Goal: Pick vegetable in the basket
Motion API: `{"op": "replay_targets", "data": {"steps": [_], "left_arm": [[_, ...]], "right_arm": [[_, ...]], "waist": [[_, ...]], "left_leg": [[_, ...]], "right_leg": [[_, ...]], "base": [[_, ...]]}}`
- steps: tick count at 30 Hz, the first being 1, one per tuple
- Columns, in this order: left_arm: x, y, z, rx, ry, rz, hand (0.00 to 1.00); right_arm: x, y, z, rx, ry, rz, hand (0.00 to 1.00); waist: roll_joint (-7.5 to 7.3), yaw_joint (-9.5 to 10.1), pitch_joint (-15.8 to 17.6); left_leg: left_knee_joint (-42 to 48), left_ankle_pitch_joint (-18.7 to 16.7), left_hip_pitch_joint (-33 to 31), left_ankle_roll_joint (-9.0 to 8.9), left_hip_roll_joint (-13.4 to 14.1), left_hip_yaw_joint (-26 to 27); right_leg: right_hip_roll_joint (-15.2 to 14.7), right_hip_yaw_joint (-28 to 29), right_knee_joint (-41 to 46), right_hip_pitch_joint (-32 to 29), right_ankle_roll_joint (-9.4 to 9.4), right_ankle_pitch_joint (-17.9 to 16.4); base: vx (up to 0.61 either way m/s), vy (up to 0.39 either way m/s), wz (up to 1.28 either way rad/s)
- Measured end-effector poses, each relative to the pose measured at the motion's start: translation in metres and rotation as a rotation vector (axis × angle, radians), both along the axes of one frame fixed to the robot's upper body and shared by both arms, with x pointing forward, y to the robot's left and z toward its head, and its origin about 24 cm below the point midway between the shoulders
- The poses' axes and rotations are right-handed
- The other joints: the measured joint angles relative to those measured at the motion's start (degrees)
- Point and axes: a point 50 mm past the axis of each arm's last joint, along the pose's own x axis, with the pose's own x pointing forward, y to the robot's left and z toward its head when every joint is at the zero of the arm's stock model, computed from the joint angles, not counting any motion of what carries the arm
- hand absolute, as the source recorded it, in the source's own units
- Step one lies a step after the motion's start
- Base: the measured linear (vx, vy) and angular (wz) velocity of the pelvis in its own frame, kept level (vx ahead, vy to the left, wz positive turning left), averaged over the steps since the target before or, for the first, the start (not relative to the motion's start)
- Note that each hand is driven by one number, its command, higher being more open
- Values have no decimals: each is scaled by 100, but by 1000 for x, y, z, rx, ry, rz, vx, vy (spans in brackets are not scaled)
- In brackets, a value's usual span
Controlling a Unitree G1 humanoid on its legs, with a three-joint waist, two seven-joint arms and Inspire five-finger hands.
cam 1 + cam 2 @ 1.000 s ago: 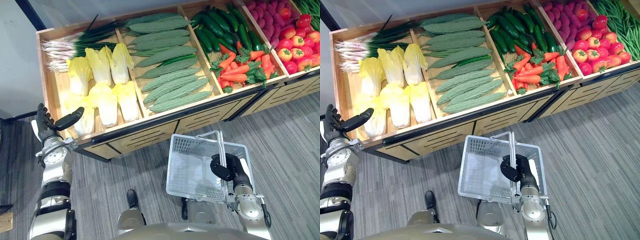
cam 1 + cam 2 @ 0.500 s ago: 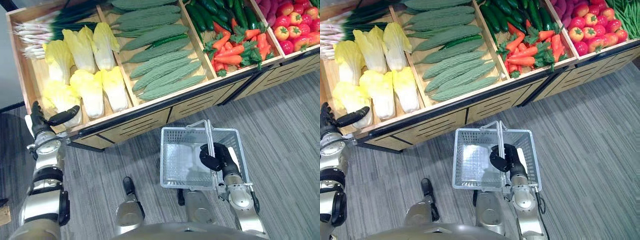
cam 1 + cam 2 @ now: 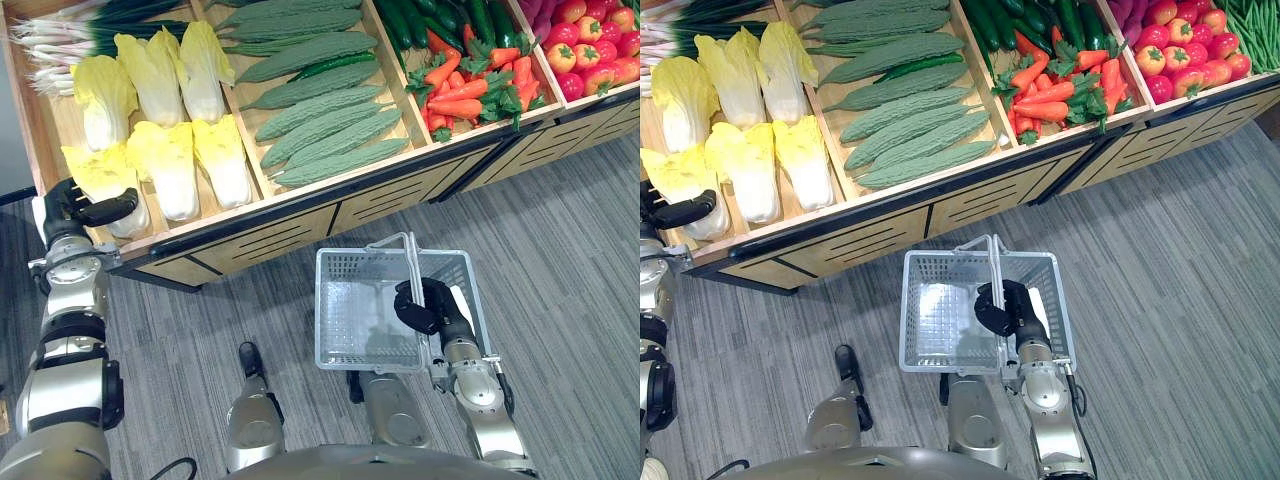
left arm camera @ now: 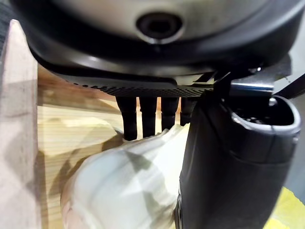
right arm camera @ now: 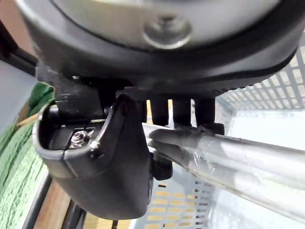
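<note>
The left hand (image 3: 72,203) has come in from the corner of the wooden produce stand (image 3: 260,232) and now sits over the front Chinese cabbage (image 3: 98,176). The wider shift in the eye views is the camera's own. The right hand (image 3: 427,306) grips the basket as it did a second ago.

The stand slopes up from a grey plank-patterned floor (image 3: 560,250). Its compartments hold spring onions (image 3: 60,35) behind the cabbages, then bitter gourds (image 3: 320,135), cucumbers (image 3: 400,20) above carrots (image 3: 465,95), tomatoes (image 3: 590,50) and green beans (image 3: 1250,30).

The front cabbage lies in the leftmost compartment, at its front corner. In the left wrist view the fingers (image 4: 143,117) reach straight down to the pale cabbage, with the thumb spread to its other side and not closed round it.

The grey plastic basket (image 3: 345,312) hangs above the floor just in front of the stand. The right hand's fingers are curled round its two raised handles (image 5: 228,160).
</note>
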Motion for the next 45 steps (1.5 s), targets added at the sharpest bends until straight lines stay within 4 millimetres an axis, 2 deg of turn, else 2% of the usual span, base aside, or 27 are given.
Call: {"op": "replay_targets", "data": {"steps": [5,15,21,27,29,31,35,38,40,45], "left_arm": [[1,2,2,-21,-7,12,0],[-7,-4,-25,-227,-48,9,0],[-2,-10,-20,-300,-106,-3,0],[8,-27,-1,-299,-156,-92,0],[13,-36,23,-288,-252,-150,0],[13,-40,34,-274,-301,-177,0],[0,-47,45,-239,-389,-229,0],[-8,-43,54,-197,-428,-236,0],[-13,-40,62,-181,-468,-231,0],[-26,-32,98,-131,-621,-206,0]], "right_arm": [[4,1,2,-1,-13,3,0],[7,3,4,-2,-14,14,0],[11,0,6,-6,-16,3,0],[7,-15,6,-18,-9,-58,0],[2,-24,4,-26,1,-95,0],[-1,-31,4,-32,3,-124,0],[-22,-54,-3,-56,53,-222,0],[-34,-67,-7,-70,84,-277,0],[-40,-73,-9,-78,98,-307,0],[-55,-89,-11,-96,135,-379,0]], "waist": [[-97,-26,57],[-67,-90,42],[-42,-111,22],[9,-118,-68],[38,-85,-94],[99,-68,-144],[398,-70,-572],[515,-87,-763],[553,-116,-875],[505,-117,-1075]], "left_leg": [[1,1,82,66,-75,-6],[11,-58,292,131,-160,-86],[6,-103,282,113,-198,-176],[25,-72,286,158,-275,-410],[27,-67,298,164,-280,-468],[27,-67,333,165,-281,-491],[21,-110,436,164,-273,-513],[13,-136,497,148,-258,-525],[4,-131,499,154,-254,-522],[8,-123,514,165,-262,-502]], "right_leg": [[-60,9,-113,140,46,55],[-147,-68,-466,576,97,187],[-215,-160,-667,715,143,256],[-269,-377,-759,914,149,260],[-269,-394,-761,962,149,259],[-269,-394,-761,1013,145,251],[-264,-402,-731,1113,142,148],[-259,-402,-632,1134,135,66],[-254,-402,-635,1135,132,66],[-256,-382,-638,1139,133,71]], "base": [[30,23,2],[38,31,5],[16,29,10],[51,11,20],[39,19,12],[20,11,7],[11,3,2],[0,0,0],[0,0,0],[1,2,-1]]}}
